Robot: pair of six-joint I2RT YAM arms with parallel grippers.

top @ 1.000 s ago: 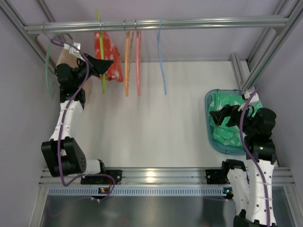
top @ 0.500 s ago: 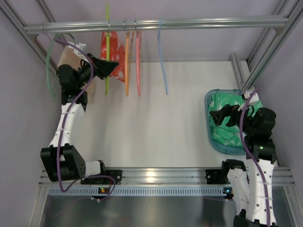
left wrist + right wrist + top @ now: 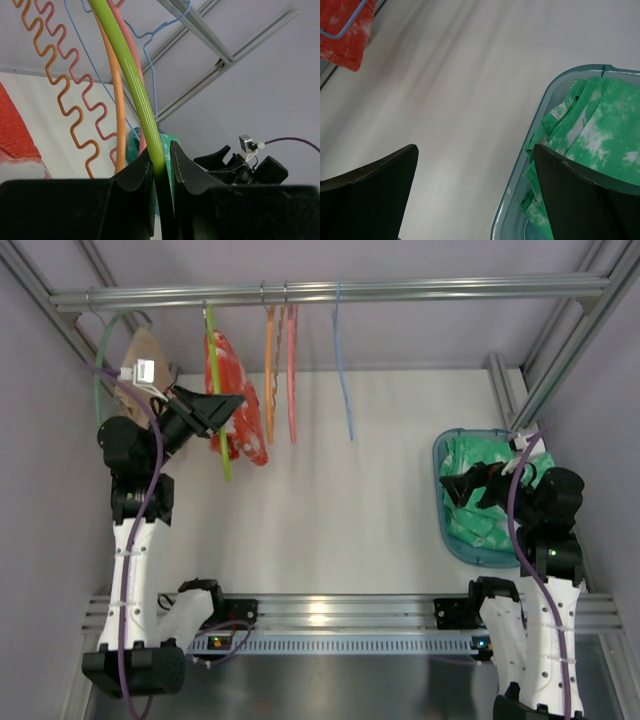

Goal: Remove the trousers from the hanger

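Observation:
The lime yellow-green hanger point(image 3: 212, 360) hangs slanted at the back left, its top just under the rail point(image 3: 400, 287). The red-orange trousers point(image 3: 244, 422) with white marks are draped on it. My left gripper point(image 3: 232, 403) is shut on the hanger's bar, level with the trousers. The left wrist view shows the hanger point(image 3: 131, 70) pinched between the jaws of my left gripper point(image 3: 161, 161), with the trousers point(image 3: 14, 131) at the left edge. My right gripper point(image 3: 448, 486) is open and empty above the basket's left side; in its own view this gripper point(image 3: 475, 167) shows jaws wide apart and the trousers point(image 3: 344, 27) far off.
Orange point(image 3: 268, 370), pink point(image 3: 292, 370) and blue point(image 3: 342, 370) hangers hang empty on the rail to the right. A tan garment point(image 3: 143, 352) on a teal-green hanger point(image 3: 97, 380) hangs at the far left. A teal basket point(image 3: 440, 455) holds green-and-white cloth point(image 3: 480, 520) at the right.
My left gripper has drawn the lime hanger and trousers up and toward the near side; the hanger's top moved from beyond the rail to its near side. The right arm has not moved.

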